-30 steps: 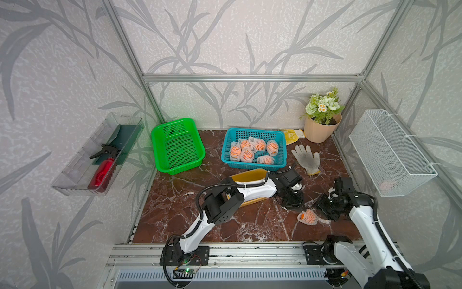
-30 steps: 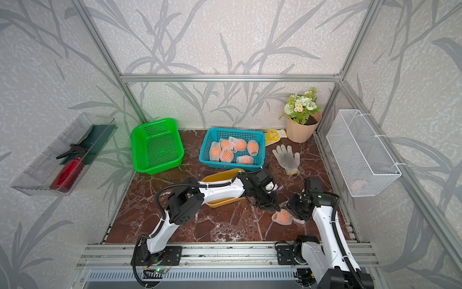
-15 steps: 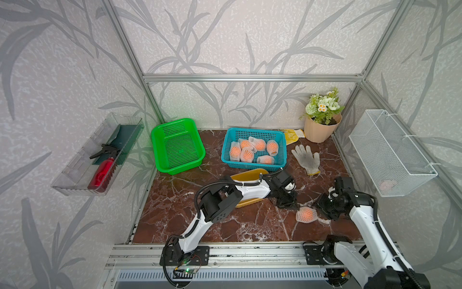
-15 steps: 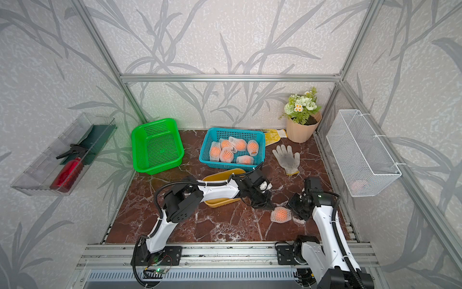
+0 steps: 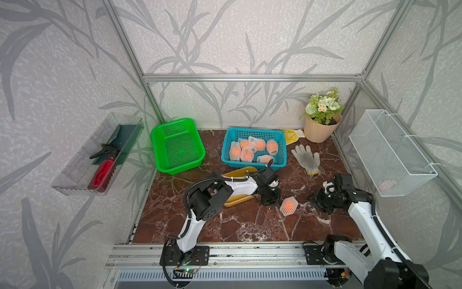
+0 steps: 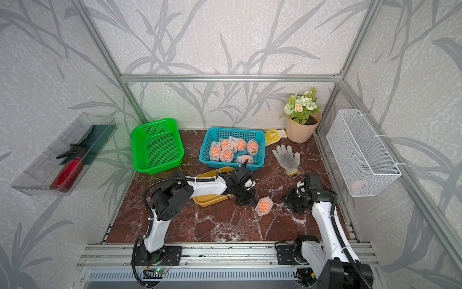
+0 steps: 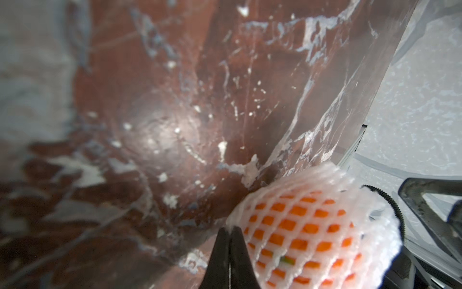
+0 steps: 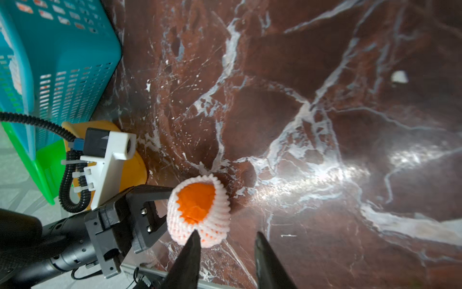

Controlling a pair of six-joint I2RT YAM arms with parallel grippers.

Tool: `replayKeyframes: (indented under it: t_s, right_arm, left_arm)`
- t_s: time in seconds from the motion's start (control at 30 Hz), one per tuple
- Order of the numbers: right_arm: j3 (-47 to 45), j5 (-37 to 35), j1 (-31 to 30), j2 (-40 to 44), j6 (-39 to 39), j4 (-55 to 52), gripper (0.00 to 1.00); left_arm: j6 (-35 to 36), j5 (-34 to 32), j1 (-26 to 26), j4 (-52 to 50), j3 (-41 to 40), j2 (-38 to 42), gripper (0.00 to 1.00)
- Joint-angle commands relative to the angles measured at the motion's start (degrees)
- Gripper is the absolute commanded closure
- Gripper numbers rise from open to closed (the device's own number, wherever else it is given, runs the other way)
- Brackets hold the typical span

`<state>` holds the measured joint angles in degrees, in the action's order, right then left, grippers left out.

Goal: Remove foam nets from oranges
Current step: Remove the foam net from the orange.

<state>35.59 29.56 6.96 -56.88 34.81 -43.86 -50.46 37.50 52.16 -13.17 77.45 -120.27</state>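
On the table [image 5: 250, 225], between the arms: left gripper [image 7: 228, 237] jaws together, apparently pinching one end of the foam net [image 7: 325, 185]; right gripper [image 8: 226, 235] jaws apart just before its open end, orange [image 8: 196, 202] showing. Axis runs arm to arm.

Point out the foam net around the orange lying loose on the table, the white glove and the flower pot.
foam net [image 5: 289, 205]: in a top view, on the middle of the mesh sleeve.
white glove [image 5: 305, 158]: in a top view, on its palm.
flower pot [image 5: 317, 131]: in a top view, on the pot's front wall.
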Motion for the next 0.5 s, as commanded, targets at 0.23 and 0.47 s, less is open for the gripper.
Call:
replayKeyframes:
  t_s: [0.23, 0.47]
  right_arm:
    - [0.27, 9.40, 0.15, -11.80, -3.64, 6.48, 0.91]
    - [-1.88, 9.05, 0.16, -12.63, -4.22, 7.20, 0.95]
  left_arm:
    - [5.63, -1.69, 0.66, -7.30, 4.72, -1.81, 1.00]
    - [6.16, -2.16, 0.70, -8.55, 5.45, -2.60, 1.00]
